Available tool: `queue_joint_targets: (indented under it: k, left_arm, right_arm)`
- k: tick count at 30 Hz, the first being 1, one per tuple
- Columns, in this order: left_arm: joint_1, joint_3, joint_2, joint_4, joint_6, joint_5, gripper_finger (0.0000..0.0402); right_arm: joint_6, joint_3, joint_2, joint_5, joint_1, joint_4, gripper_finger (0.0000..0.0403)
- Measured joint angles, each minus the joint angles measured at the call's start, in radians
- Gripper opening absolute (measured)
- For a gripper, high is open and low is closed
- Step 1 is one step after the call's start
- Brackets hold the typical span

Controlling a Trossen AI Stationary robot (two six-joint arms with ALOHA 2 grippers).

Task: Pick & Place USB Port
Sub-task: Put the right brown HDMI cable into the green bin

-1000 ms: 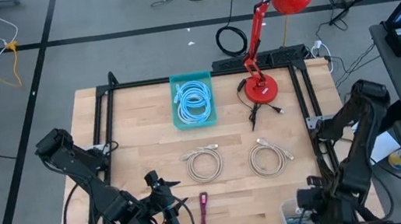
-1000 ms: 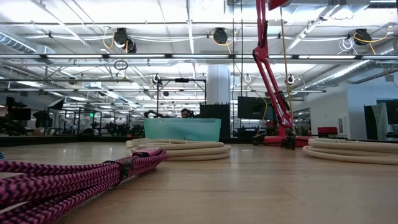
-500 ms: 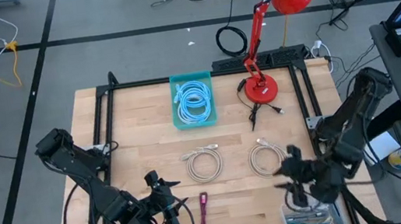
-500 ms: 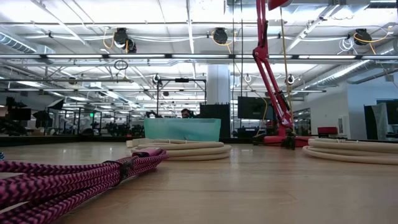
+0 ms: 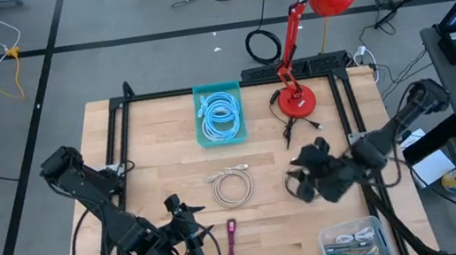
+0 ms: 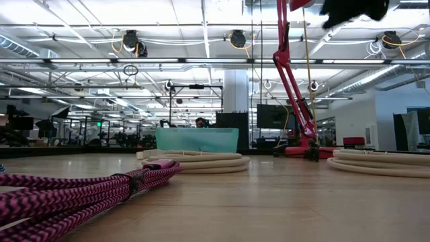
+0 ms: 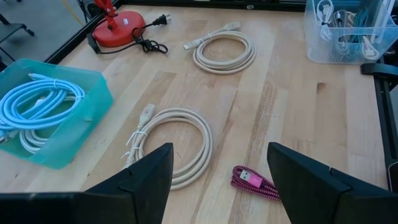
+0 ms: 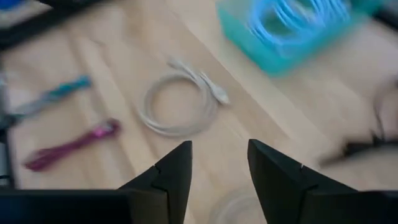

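Two coiled beige USB cables lie flat on the wooden table: one in the middle point(image 5: 231, 186) point(image 7: 174, 146), and one to its right point(image 7: 224, 53) point(image 6: 381, 163). In the high view my right gripper largely covers the right one. A pink braided cable point(image 5: 231, 243) point(image 7: 255, 182) lies near the front edge. My right gripper point(image 5: 302, 183) point(image 8: 221, 168) hangs open above the right coil, tilted down, with nothing between its fingers. My left gripper point(image 5: 191, 233) point(image 7: 217, 186) waits open at the near left, just left of the pink cable.
A teal bin point(image 5: 220, 115) with light blue cables stands at the far middle. A red desk lamp point(image 5: 297, 100) is at the far right, its black cord on the table. A clear bin point(image 5: 352, 244) of cables sits in the near right corner. A black frame point(image 5: 115, 152) edges the table.
My right gripper has swung from over the clear bin in the near right corner toward the far edge and the table's left, rising and turning. It now hangs over the right beige coil and shows at the top of the low view. The cables have not moved.
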Motion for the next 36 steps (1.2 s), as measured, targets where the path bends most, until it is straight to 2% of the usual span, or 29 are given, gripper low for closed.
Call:
queue_joint_targets:
  k: [5,9,15,19,23,30,36]
  left_arm:
    - [0.000,0.000,0.000,0.000,0.000,0.000,0.0262]
    - [-0.001,0.000,0.000,0.000,0.001,0.000,0.0262]
    - [0.000,0.000,0.000,0.000,0.004,0.000,0.0262]
    - [0.000,0.000,0.000,0.000,0.003,0.000,0.0262]
    - [0.000,0.000,0.000,0.000,0.003,0.000,0.0262]
    - [0.000,0.000,0.000,0.000,0.003,0.000,0.0262]
    - [0.000,0.000,0.000,0.000,0.003,0.000,0.0262]
  right_arm:
    - [0.126,0.000,0.005,-0.152,-0.131,-0.225,0.0138]
    - [0.131,-0.031,0.008,-0.240,-0.205,-0.323,0.0135]
    - [0.007,-0.170,0.008,-0.447,-0.281,-0.285,0.0138]
    - [-0.032,-0.282,0.008,-0.543,-0.300,-0.241,0.0138]
    - [-0.038,-0.367,0.008,-0.577,-0.300,-0.173,0.0138]
    - [-0.061,-0.462,0.008,-0.598,-0.285,0.049,0.0141]
    - [-0.061,-0.480,0.008,-0.599,-0.285,0.057,0.0141]
